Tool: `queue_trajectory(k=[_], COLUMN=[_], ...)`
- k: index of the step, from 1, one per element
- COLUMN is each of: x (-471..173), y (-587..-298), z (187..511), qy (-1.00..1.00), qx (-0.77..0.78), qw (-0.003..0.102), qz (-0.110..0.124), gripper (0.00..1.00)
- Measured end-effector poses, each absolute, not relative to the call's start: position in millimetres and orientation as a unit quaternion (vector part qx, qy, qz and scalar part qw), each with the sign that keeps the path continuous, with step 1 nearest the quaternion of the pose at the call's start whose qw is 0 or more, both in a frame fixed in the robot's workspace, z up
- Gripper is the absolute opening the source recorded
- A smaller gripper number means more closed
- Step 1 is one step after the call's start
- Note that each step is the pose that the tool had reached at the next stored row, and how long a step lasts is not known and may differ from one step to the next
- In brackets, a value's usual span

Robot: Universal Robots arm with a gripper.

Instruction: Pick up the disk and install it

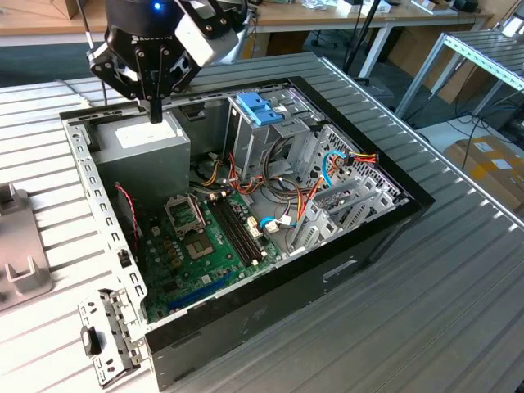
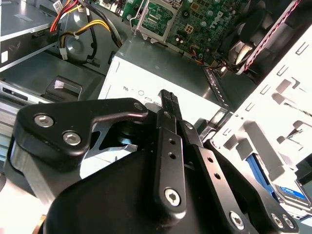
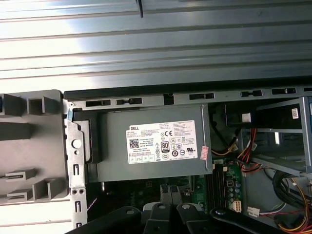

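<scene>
**Gripper closed over the power supply, disk outside the case**

In the exterior view, the gripper (image 1: 154, 110) is seen empty, its fingers brought together, above the one power supply (image 1: 147, 151) in the open case's (image 1: 246, 319) far corner at the exterior view's left. One light-blue bracket (image 1: 260, 106) is seen atop the drive cage (image 1: 270, 147).

In the second wrist view, the disk (image 2: 287, 192) is caught in a pale holder (image 2: 273, 97) on the table (image 1: 426, 327), just outside the case's edge. It is partly cut off by the gripper's body. Whether the fingertips touch the supply cannot be told.
</scene>
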State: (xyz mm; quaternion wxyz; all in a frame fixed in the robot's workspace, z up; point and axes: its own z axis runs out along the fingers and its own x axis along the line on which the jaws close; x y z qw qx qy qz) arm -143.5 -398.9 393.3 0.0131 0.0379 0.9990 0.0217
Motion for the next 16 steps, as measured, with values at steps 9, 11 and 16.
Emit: queue_trajectory(k=[9, 11, 16], x=[-145.8, -146.3, -148.3], y=[-398.9, -398.9, -398.9], z=[393.3, 393.3, 393.3], qy=[0.999, 0.999, 0.999], qx=[0.038, 0.038, 0.038], qw=[0.013, 0.013, 0.013], qz=[0.022, 0.022, 0.022], gripper=[0.11, 0.11, 0.11])
